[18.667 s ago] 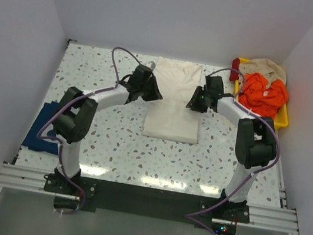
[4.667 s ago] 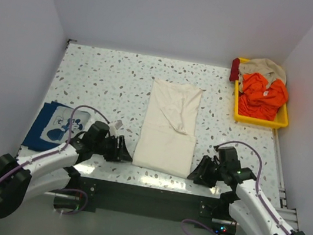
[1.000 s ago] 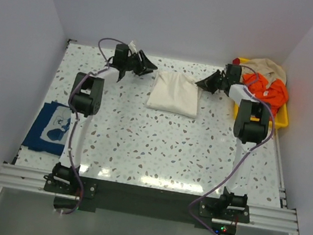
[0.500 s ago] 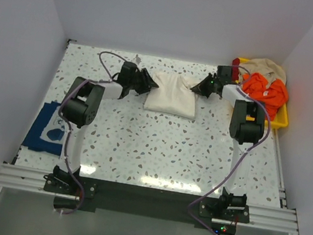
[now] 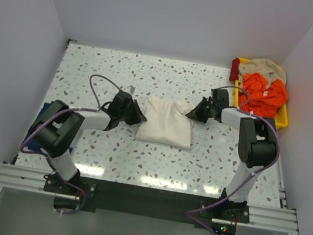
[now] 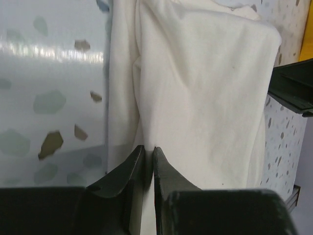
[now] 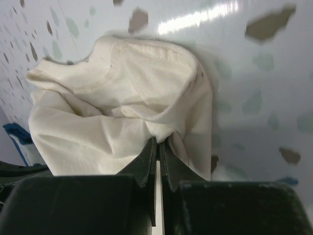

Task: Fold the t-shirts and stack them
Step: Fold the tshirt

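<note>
The cream t-shirt [image 5: 166, 122] lies folded into a small rectangle on the middle of the table. My left gripper [image 5: 137, 116] is at its left edge, shut on a pinch of the cloth [image 6: 195, 88]. My right gripper [image 5: 192, 115] is at its upper right corner, shut on a bunched fold of the cream t-shirt [image 7: 117, 112]. The navy t-shirt [image 5: 39, 130] lies at the table's left edge, mostly hidden behind my left arm.
A yellow tray [image 5: 283, 117] at the back right holds orange [image 5: 263, 91], tan and dark red clothes. The speckled tabletop [image 5: 92, 71] is walled on three sides. A black rail [image 5: 143, 200] runs along the near edge.
Both grippers have pulled the folded cream t-shirt from the far middle of the table towards the near side. The navy t-shirt is now covered more by the left arm.
</note>
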Tool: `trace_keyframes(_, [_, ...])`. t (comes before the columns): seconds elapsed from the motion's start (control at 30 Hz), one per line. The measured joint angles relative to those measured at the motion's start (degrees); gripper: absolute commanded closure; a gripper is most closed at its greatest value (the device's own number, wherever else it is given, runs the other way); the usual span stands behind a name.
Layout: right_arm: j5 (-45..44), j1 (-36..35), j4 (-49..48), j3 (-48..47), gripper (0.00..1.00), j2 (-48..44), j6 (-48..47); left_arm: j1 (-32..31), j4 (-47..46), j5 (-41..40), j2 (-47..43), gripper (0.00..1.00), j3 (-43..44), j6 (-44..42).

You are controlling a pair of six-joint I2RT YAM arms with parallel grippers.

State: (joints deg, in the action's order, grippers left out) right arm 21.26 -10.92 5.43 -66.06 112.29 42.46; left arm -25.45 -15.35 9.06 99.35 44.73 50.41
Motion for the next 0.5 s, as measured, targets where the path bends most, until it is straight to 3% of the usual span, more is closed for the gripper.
trace_keyframes(0.1, [-0.17, -1.11, -2.10, 9.20, 0.99, -6.62, -0.17, -2.25, 0.17, -0.70, -7.72, 0.83, -7.78, 0.33])
trace_keyframes(0.2, [-0.28, -1.77, -1.51, 15.50, 0.85, -12.35, -0.57, -3.37, 1.79, -1.20, -15.43, 0.76, -13.62, 1.14])
trace_keyframes(0.23, [-0.39, -1.84, -0.72, 16.55, 0.73, -13.75, -1.07, -3.43, 3.13, -1.55, -18.14, 0.70, -14.53, 1.25])
trace_keyframes(0.3, [-0.66, -1.81, 0.46, 16.90, 0.59, -15.15, -1.81, -3.45, 4.33, -1.95, -20.35, 0.67, -14.47, 1.09])
trace_keyframes(0.37, [-1.38, -1.81, 1.75, 16.65, 0.54, -17.05, -3.08, -3.45, 6.91, -2.75, -21.66, 0.63, -12.76, 0.39])
trace_keyframes(0.5, [-4.28, -1.81, 5.44, 13.42, 0.46, -20.41, -6.86, -3.08, 13.27, -4.96, -20.02, 0.67, -4.22, -4.00])
